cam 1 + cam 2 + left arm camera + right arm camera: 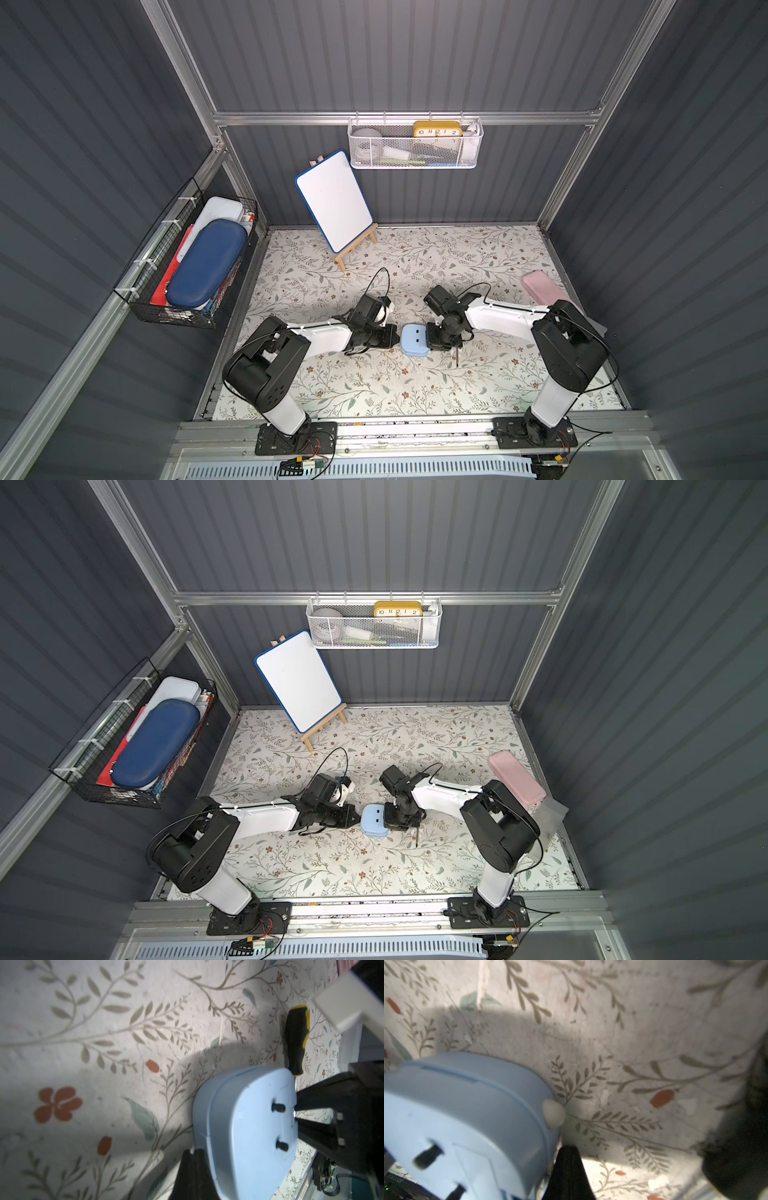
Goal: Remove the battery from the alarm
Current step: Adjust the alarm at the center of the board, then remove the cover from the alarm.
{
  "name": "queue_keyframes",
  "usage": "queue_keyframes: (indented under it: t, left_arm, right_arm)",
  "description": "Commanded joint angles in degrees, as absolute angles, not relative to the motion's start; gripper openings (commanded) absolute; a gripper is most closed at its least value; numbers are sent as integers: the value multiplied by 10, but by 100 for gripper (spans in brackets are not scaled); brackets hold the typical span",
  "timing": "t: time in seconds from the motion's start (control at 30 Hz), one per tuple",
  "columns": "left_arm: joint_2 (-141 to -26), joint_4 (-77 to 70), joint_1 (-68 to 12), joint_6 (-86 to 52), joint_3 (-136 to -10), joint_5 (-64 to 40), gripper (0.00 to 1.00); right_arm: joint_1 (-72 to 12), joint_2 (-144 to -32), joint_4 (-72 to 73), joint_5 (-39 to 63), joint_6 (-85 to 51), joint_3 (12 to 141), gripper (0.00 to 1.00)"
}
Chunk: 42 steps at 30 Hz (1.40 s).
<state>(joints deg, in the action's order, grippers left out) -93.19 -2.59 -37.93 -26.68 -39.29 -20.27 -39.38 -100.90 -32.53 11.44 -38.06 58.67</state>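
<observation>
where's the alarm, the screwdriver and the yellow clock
alarm [413, 344], in a top view, blue back
screwdriver [295, 1043], left wrist view, black handle
yellow clock [436, 124], in a top view, top of its case

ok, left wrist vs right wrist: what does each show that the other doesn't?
Left wrist only: the screwdriver's whole black and yellow handle, beside the alarm. Right wrist only: a cream nub on the alarm's side. Both: the alarm's blue back with its two dark knobs, the right gripper at its edge, and the mat. No battery shows in either.
</observation>
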Motion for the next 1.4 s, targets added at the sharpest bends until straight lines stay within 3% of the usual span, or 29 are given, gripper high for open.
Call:
queue_keyframes:
  t: [0.0,0.4,0.57,0.63,0.73,0.87,1.07,1.37]
  left_arm:
    - [-904,-37,-403,-291,-382,-244,0]
    - [-875,91,-409,-299,-435,-120,0]
    - [-870,161,-409,-317,-477,-61,2]
    - [-861,163,-409,-321,-482,-63,5]
    - [-860,169,-409,-321,-501,-75,10]
    - [-849,177,-410,-300,-513,-99,25]
    - [-836,188,-410,-296,-499,-149,35]
    - [-880,145,-414,-297,-476,-188,30]
  right_arm:
    - [-396,-1044,-302,103,-350,603,0]
    - [-386,-974,-378,49,-331,577,0]
    - [-381,-926,-420,37,-300,588,12]
    - [-369,-914,-412,51,-287,591,14]
    - [-355,-913,-393,116,-255,604,27]
    - [-350,-928,-392,188,-223,636,40]
    - [-350,-947,-382,214,-203,650,47]
    - [-344,-947,-349,260,-219,632,44]
